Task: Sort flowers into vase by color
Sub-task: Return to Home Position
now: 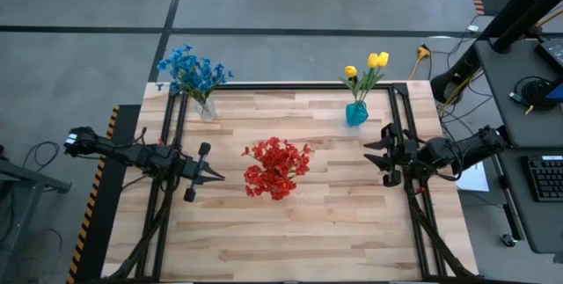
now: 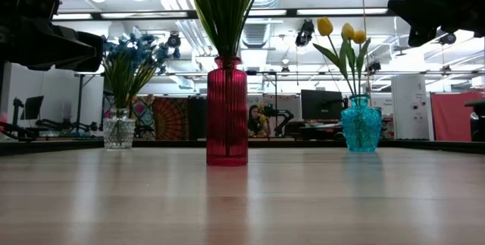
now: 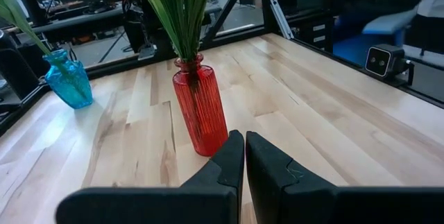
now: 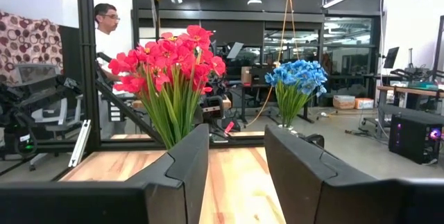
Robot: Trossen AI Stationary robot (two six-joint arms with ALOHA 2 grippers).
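Observation:
Red flowers (image 1: 277,168) stand in a red ribbed vase (image 2: 226,112) at the table's middle. Blue flowers (image 1: 192,71) stand in a clear glass vase (image 2: 119,129) at the far left. Yellow tulip-like buds (image 1: 369,62) stand in a teal vase (image 2: 361,124) at the far right. My left gripper (image 1: 219,176) hovers left of the red vase (image 3: 200,109), shut on nothing, its fingertips (image 3: 244,153) pointing at the vase. My right gripper (image 1: 367,153) hovers right of the red flowers (image 4: 170,61), open, with nothing between its fingers.
Black frame rails (image 1: 171,143) run along the table's left and right sides (image 1: 406,126). Bare wood (image 1: 290,240) lies between the red vase and the near edge. A person (image 4: 104,26) stands in the room beyond the table.

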